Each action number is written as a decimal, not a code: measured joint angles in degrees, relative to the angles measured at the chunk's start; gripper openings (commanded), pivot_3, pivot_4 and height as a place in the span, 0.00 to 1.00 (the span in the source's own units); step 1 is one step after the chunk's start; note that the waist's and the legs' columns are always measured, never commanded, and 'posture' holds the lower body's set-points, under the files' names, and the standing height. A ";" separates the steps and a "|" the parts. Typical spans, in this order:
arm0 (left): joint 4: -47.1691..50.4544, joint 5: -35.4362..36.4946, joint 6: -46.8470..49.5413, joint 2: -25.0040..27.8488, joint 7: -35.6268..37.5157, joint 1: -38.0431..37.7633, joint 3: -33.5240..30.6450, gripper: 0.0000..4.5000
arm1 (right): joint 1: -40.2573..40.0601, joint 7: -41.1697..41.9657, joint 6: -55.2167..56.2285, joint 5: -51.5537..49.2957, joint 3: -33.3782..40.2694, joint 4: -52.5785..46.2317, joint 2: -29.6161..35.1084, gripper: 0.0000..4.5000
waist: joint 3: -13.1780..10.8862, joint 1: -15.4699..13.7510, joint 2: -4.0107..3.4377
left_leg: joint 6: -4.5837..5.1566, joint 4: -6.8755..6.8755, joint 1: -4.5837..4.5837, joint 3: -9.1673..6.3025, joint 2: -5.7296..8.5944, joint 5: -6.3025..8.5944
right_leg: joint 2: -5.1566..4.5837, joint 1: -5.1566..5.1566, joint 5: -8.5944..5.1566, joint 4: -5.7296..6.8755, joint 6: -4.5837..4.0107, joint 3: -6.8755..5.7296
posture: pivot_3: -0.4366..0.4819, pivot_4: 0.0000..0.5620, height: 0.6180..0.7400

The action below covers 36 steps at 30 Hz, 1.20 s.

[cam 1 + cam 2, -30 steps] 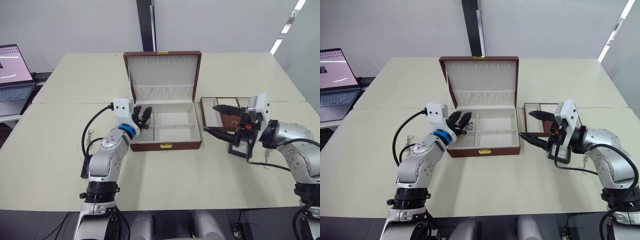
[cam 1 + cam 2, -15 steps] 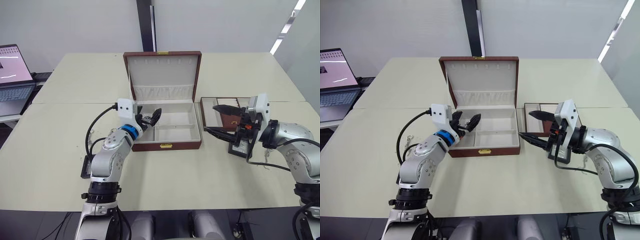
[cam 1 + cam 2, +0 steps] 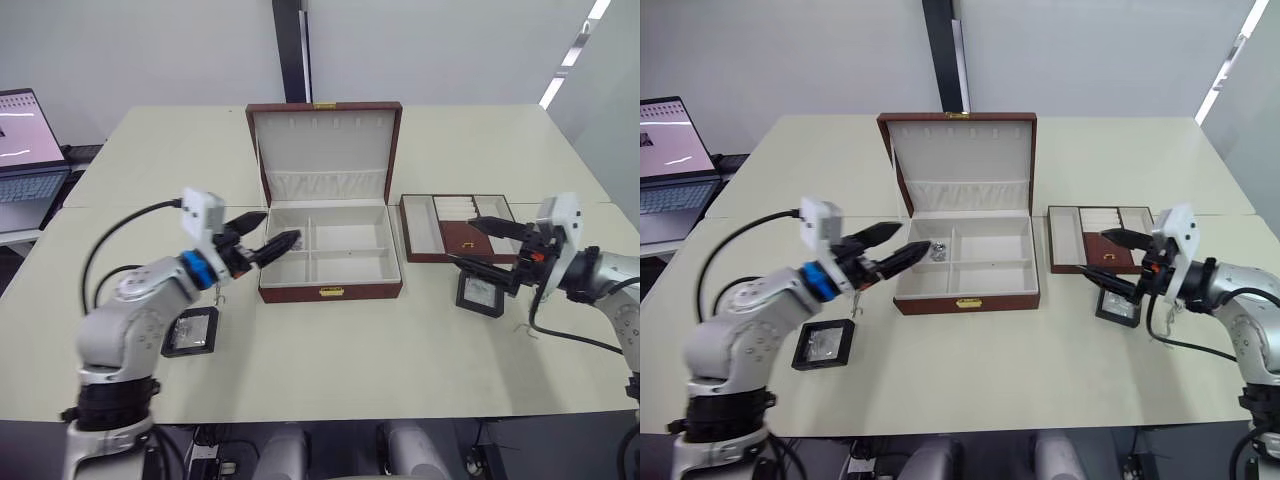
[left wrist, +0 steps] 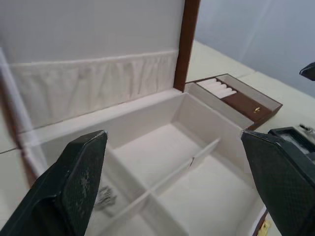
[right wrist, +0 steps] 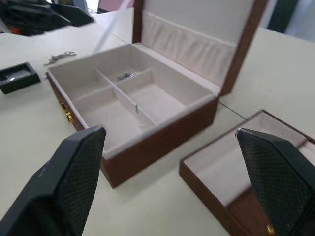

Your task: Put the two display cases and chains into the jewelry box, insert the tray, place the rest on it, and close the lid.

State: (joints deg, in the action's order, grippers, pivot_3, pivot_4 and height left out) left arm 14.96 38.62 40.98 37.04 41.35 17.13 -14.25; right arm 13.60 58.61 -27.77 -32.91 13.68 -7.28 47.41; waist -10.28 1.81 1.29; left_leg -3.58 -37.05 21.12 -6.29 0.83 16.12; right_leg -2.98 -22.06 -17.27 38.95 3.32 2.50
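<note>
My left tool (image 3: 892,247) hangs with its fingers spread apart and nothing between them, just outside the near left corner of the jewelry box (image 3: 966,303). The box stands open in the middle of the bench (image 3: 970,370), its lid (image 3: 960,160) upright at the back. A small silvery chain (image 3: 938,250) lies in the box's rear left compartment; the other compartments show bare cream lining. One display case (image 3: 823,344) lies flat on the bench to the left of the box, well apart from it, and another chain (image 3: 854,309) rests on the bench between that case and the box. My right tool (image 3: 1115,258) is also spread wide and empty, held over the near right edge of the tray (image 3: 1067,238), which sits on the bench just to the right of the box. The second display case (image 3: 1119,307) lies on the bench in front of the tray, below my right tool.
</note>
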 measured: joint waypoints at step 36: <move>-31.31 -13.24 -22.68 10.00 -1.15 -17.99 -21.38 1.00 | -12.12 -2.20 15.00 6.24 13.54 26.78 0.29 1.00 | -0.03 0.10 -0.06 | 0.01 0.11 -0.17 0.09 -0.34 0.01 | 0.01 0.08 -0.03 0.00 -0.05 0.04 | 0.48 0.27 1.00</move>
State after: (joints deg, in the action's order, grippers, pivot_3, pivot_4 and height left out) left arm -16.35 25.38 18.30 47.04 40.20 -0.86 -35.63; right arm 1.48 56.41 -12.78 -26.67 27.22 19.51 47.70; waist -10.30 1.91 1.23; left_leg -3.57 -36.95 20.95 -6.20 0.49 16.13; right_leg -2.97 -21.98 -17.30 38.95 3.27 2.54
